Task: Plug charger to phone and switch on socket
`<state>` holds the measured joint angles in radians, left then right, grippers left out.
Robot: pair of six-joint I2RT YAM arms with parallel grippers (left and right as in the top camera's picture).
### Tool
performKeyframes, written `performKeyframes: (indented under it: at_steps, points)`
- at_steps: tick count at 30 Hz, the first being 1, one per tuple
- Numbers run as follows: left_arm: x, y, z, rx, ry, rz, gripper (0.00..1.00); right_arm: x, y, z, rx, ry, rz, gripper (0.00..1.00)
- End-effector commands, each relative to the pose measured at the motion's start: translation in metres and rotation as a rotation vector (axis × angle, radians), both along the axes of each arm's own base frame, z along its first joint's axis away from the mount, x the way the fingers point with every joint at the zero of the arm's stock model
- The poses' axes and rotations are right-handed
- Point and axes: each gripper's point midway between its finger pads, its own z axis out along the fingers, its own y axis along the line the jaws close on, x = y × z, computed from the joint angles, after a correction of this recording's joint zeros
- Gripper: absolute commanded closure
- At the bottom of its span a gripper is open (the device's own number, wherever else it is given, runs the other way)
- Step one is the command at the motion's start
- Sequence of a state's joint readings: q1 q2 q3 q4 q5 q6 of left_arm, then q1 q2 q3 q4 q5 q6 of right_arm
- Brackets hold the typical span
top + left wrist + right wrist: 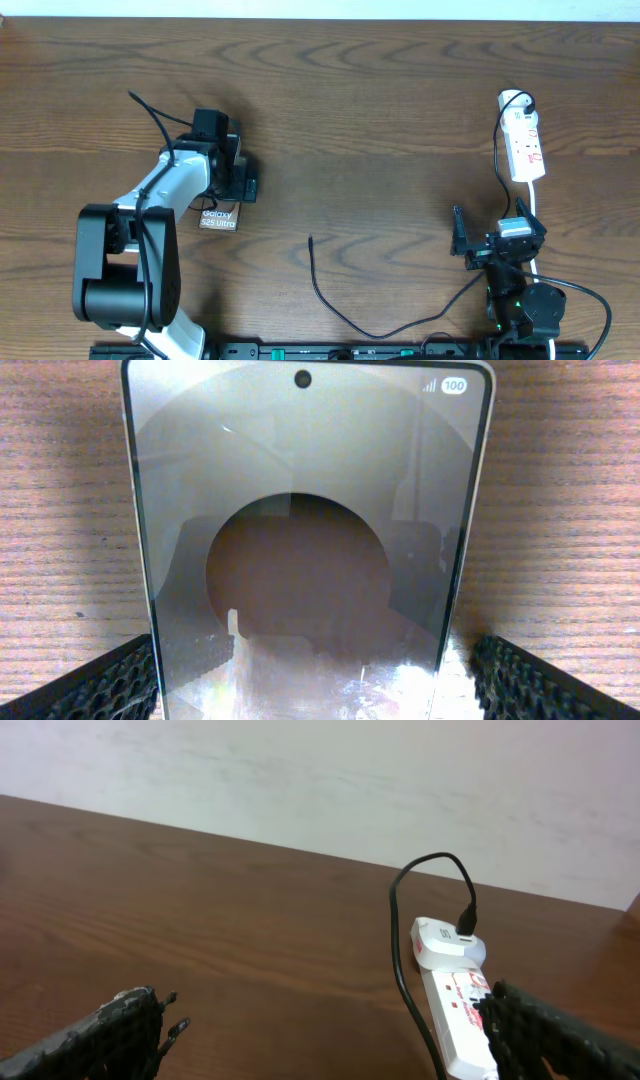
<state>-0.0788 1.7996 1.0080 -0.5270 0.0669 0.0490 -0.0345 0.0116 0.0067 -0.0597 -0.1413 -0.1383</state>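
Observation:
The phone (218,218) lies flat on the table with white "Galaxy S25 Ultra" lettering showing. It fills the left wrist view (310,510). My left gripper (228,180) is open and straddles the phone's middle, one finger on each side (315,680). The charger cable's bare plug tip (310,238) lies loose mid-table, well right of the phone. The black cable (345,318) loops along the front edge and up to the white adapter (515,100) in the socket strip (526,148). My right gripper (497,242) is open and empty, just short of the strip (458,1020).
The wooden table (380,120) ends at a pale wall at the back (350,780). The strip's white cord (533,205) runs down past my right gripper. Thicker black arm cables (150,110) hang by the left arm and the right arm base (590,300).

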Motion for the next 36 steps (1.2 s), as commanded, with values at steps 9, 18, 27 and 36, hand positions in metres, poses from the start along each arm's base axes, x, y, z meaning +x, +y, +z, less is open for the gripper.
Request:
performKeyframes:
  at_steps: [9,18,27,36]
  points:
    - [-0.031,0.018,-0.018,0.096,0.117,-0.032,0.01,0.000,0.001,-0.001,0.011,0.003,0.004,0.01]
    - [-0.031,0.018,-0.018,0.099,0.116,-0.054,0.01,0.000,0.001,-0.001,0.011,0.003,0.004,0.01]
    - [-0.027,0.018,-0.018,0.099,0.103,-0.057,0.00,0.000,0.001,-0.001,0.011,0.003,0.004,0.01]
    - [-0.027,0.017,-0.018,0.098,0.103,-0.057,0.04,0.000,0.001,-0.001,0.011,0.003,0.004,0.01]
